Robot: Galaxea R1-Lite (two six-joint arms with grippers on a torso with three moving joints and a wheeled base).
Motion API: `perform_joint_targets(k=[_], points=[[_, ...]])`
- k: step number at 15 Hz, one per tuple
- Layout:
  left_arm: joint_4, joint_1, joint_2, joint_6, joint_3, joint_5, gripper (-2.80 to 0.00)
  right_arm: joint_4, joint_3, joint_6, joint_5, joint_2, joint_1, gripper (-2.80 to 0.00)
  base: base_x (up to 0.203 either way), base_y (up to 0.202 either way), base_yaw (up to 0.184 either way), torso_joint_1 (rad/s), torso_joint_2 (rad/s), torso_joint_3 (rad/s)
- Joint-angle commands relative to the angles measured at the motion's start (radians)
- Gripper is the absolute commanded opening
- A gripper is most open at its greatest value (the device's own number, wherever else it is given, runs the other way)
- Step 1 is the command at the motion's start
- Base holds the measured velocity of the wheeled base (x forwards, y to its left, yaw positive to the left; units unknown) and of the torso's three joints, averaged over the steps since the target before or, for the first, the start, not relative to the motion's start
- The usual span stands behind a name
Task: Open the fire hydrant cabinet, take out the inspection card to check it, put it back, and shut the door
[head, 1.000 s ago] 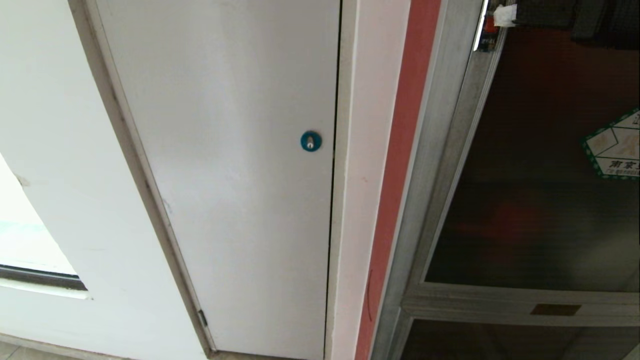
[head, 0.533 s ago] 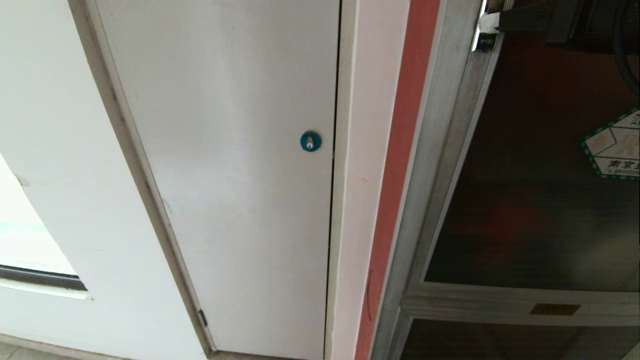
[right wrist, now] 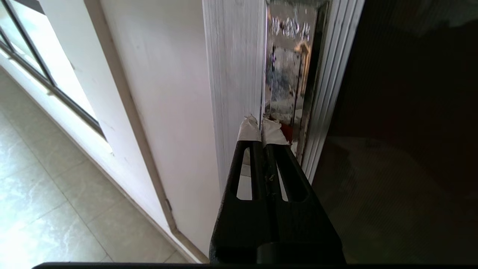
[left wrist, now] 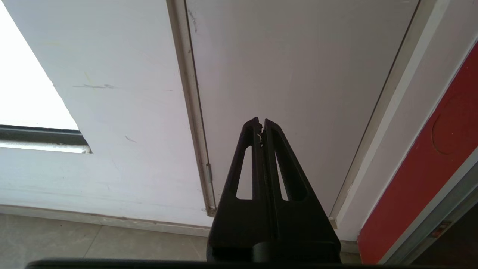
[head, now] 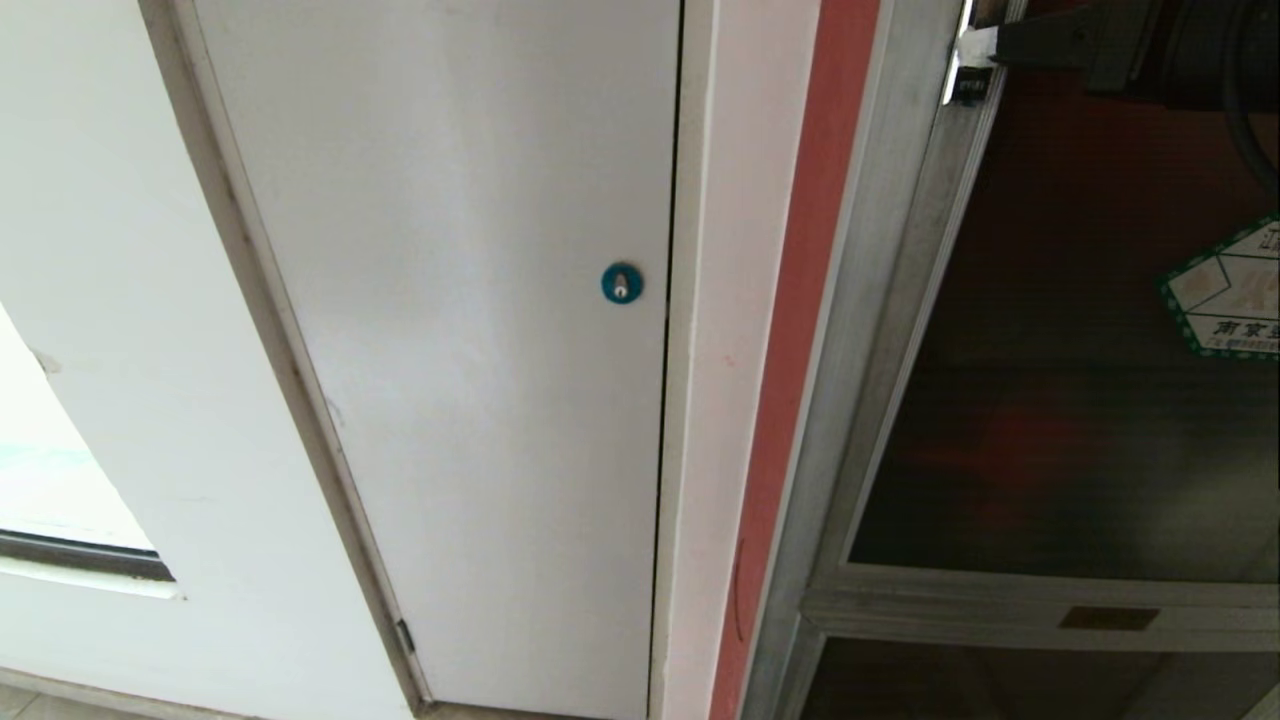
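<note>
Since earlier, right end effector [right wrist: 261, 129] – closed, empty – dropped lower at door [head: 1080, 400] edge; latch mostly hidden.

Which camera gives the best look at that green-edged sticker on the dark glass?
The head view: the sticker sits on the door's glass at the picture's right edge, partly cut off. The right wrist view shows only bare dark glass; the left wrist view misses the door altogether.
</note>
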Motion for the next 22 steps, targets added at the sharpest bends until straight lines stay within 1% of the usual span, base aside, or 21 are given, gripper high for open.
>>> perform_joint_targets(k=[1,9,12,17,18,19,20,21,22], points=[[-0.001,0.000,0.001,0.000,0.000,0.000,-2.80,0.004,0.012,0.000,0.001,-0.011,0.000,-2.80,0.000,0.000,0.000,0.000,0.00,0.000],[-0.001,0.000,0.001,0.000,0.000,0.000,-2.80,0.006,0.024,0.000,-0.014,-0.038,0.000,-2.80,0.000,0.000,0.000,0.000,0.00,0.000],[0.000,0.000,0.001,0.000,0.000,0.000,-2.80,0.007,0.077,0.000,-0.009,-0.086,0.007,-2.80,0.000,0.000,0.000,0.000,0.00,0.000],[-0.001,0.000,0.001,0.000,0.000,0.000,-2.80,0.050,0.146,0.006,-0.004,-0.185,0.041,-2.80,0.000,0.000,0.000,0.000,0.00,0.000],[-0.001,0.000,0.001,0.000,0.000,0.000,-2.80,0.049,0.177,0.012,-0.005,-0.211,0.061,-2.80,0.000,0.000,0.000,0.000,0.00,0.000],[-0.001,0.000,0.001,0.000,0.000,0.000,-2.80,0.045,0.203,0.036,-0.013,-0.237,0.096,-2.80,0.000,0.000,0.000,0.000,0.00,0.000],[-0.001,0.000,0.001,0.000,0.000,0.000,-2.80,0.043,0.221,0.056,-0.037,-0.255,0.133,-2.80,0.000,0.000,0.000,0.000,0.00,0.000],[-0.001,0.000,0.001,0.000,0.000,0.000,-2.80,0.030,0.249,0.065,-0.097,-0.272,0.182,-2.80,0.000,0.000,0.000,0.000,0.00,0.000],[-0.001,0.000,0.001,0.000,0.000,0.000,-2.80,-0.020,0.294,0.068,-0.183,-0.285,0.235,-2.80,0.000,0.000,0.000,0.000,0.00,0.000]])
